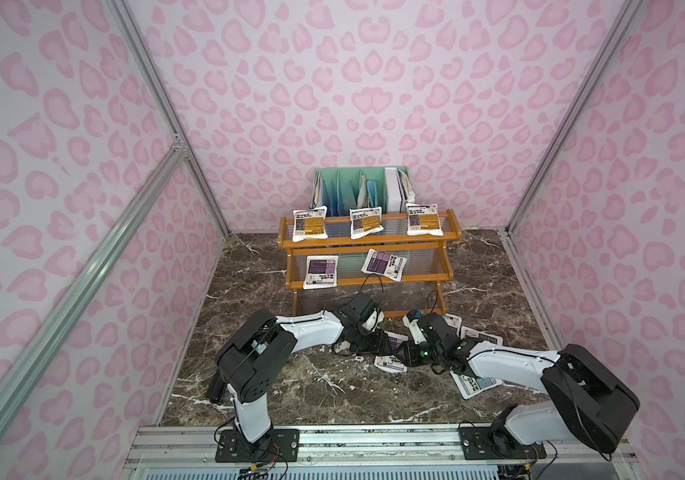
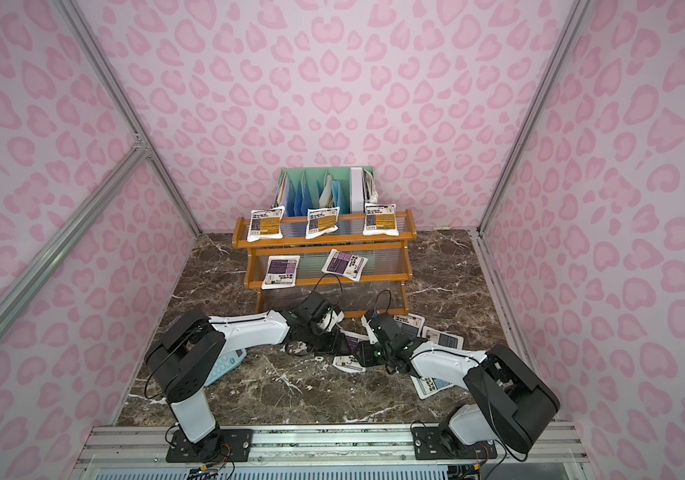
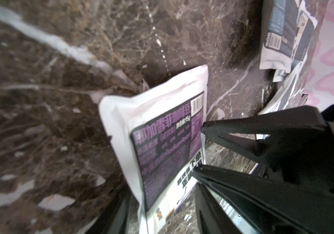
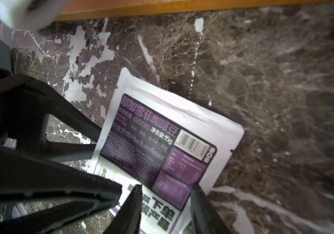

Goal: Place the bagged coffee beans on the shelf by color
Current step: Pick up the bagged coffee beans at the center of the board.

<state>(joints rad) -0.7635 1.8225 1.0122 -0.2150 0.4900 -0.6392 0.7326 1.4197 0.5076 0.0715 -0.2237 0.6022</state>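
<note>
A purple-label pouch [image 3: 162,141] [image 4: 162,141] stands tilted off the marble table in front of the shelf [image 1: 367,243]; in both top views it shows between the two arms [image 1: 391,364] [image 2: 347,364]. My right gripper [image 4: 167,202] [image 1: 403,353] is part open around its lower end. My left gripper [image 3: 164,218] [image 1: 377,344] straddles the same pouch, open, with a gap on each side. Three orange pouches [image 1: 365,223] lie on the top tier. Two purple ones [image 1: 320,272] [image 1: 383,264] lie on the middle tier. Grey-blue pouches [image 1: 475,384] [image 1: 480,336] lie on the table by my right arm.
A mint-green file organizer [image 1: 359,187] with papers stands behind the shelf against the back wall. A light-blue calculator [image 2: 224,365] lies on the table under my left arm. Pink patterned walls close in three sides, and a metal rail [image 1: 374,436] runs along the front.
</note>
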